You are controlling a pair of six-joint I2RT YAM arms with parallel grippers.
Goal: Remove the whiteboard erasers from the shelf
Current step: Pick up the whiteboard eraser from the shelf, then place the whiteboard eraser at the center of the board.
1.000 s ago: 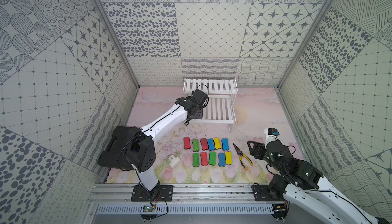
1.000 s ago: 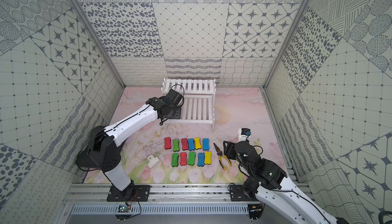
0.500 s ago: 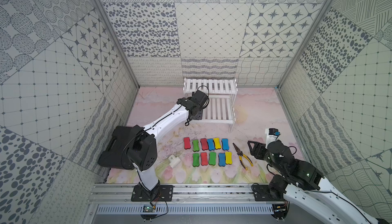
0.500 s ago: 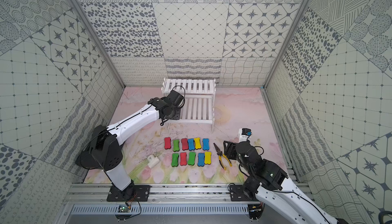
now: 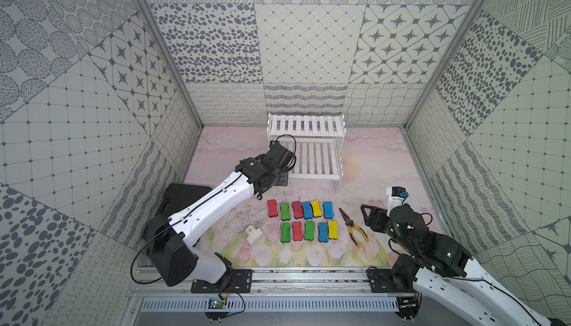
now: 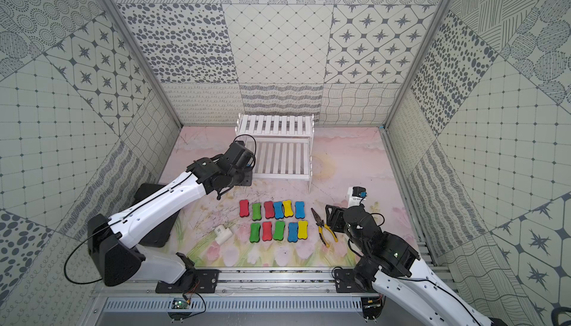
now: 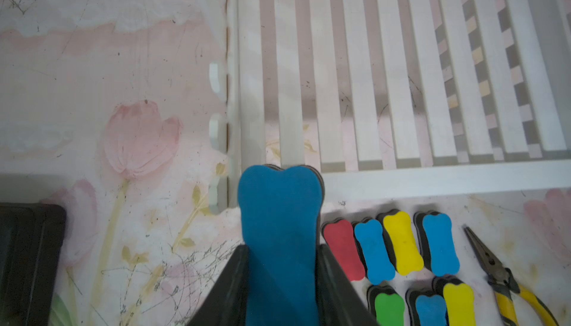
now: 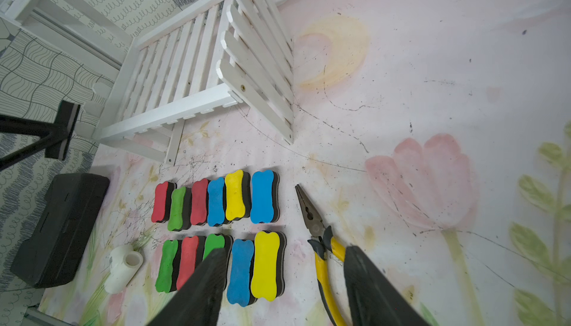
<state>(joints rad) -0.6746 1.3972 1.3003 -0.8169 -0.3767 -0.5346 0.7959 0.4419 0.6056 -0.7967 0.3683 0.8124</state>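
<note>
My left gripper is shut on a blue whiteboard eraser, held just in front of the left front corner of the shelf. In both top views the left gripper sits at that corner, with the held eraser hidden under it. The white two-tier shelf shows bare slats. Several erasers lie in two rows on the table. My right gripper hangs open to the right of the rows, holding nothing.
Yellow-handled pliers lie right of the rows. A small white block sits to their left. A black case lies at the left wall under the left arm. Patterned walls close in three sides.
The left gripper has closed on the blue eraser and drawn back a little from the shelf's lower tier toward the front. The right arm has not moved.
</note>
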